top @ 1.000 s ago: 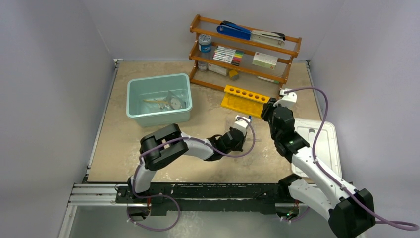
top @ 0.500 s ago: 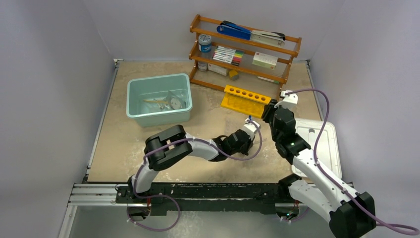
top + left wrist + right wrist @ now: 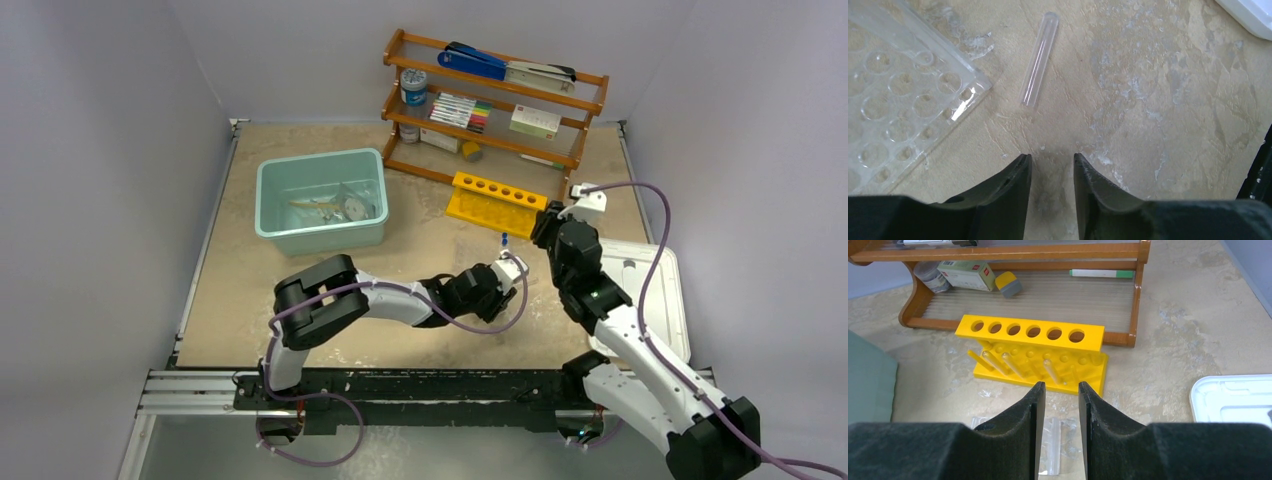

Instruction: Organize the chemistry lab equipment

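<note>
Your left gripper with jaws slightly parted, gripping nothing, clear test tube lying flat just right of the well plate, ahead of your jaws, untouched.

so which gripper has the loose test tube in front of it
The left gripper: the clear test tube lies flat ahead of it, while the right gripper faces the yellow rack.

Test tube clear, glossy; rack yellow plastic; table matt, rough.
</note>
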Action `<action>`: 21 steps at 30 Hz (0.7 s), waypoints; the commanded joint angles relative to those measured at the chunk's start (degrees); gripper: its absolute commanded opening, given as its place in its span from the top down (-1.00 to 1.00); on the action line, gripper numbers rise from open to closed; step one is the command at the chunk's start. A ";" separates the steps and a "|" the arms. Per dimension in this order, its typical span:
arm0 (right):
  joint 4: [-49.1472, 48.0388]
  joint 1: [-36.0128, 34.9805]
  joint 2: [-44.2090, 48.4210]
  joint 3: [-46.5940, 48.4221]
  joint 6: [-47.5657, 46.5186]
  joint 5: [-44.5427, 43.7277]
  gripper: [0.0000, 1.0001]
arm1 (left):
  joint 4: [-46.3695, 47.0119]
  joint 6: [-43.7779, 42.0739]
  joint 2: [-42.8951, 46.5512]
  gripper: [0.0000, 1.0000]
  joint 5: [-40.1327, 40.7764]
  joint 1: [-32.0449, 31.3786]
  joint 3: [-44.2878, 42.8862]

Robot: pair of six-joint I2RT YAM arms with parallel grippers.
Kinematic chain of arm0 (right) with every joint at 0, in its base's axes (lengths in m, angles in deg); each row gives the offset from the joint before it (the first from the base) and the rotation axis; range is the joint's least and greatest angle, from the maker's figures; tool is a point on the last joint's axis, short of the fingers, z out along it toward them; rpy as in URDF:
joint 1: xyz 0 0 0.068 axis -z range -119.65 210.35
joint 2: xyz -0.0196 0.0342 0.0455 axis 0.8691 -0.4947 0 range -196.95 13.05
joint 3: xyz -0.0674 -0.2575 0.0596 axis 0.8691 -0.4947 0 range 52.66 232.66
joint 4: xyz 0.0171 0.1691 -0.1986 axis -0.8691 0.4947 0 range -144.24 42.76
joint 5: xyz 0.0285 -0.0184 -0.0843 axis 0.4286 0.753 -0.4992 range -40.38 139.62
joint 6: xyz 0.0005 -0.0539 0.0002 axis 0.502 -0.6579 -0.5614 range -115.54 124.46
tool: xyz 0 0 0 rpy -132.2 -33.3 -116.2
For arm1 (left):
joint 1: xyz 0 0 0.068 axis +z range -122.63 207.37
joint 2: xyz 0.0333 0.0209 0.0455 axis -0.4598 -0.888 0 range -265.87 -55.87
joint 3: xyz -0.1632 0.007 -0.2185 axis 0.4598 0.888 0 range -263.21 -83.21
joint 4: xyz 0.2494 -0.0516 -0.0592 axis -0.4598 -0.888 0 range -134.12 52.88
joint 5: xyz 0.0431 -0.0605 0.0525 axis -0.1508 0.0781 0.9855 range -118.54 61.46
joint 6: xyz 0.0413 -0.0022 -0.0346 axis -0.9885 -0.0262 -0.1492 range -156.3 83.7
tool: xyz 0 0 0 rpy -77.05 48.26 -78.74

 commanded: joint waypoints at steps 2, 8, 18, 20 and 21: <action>-0.26 0.39 2.21 2.18 0.41 -2.09 0.34 | -4.05 -6.00 1.85 0.21 0.67 -0.15 -6.97; 1.16 0.36 3.29 3.51 -0.12 -2.42 0.34 | -7.86 -8.84 -2.33 0.20 -2.72 -0.07 -14.70; 3.15 0.36 4.87 6.06 -0.83 -4.28 0.33 | -9.87 -12.53 -8.30 0.21 -4.88 0.37 -20.56; 3.82 0.36 5.43 6.63 -0.51 -4.86 0.33 | -9.80 -12.74 -9.06 0.21 -5.30 0.51 -21.21; 4.31 0.36 5.67 7.07 -0.37 -5.36 0.33 | -9.93 -12.82 -9.45 0.22 -5.35 0.55 -21.51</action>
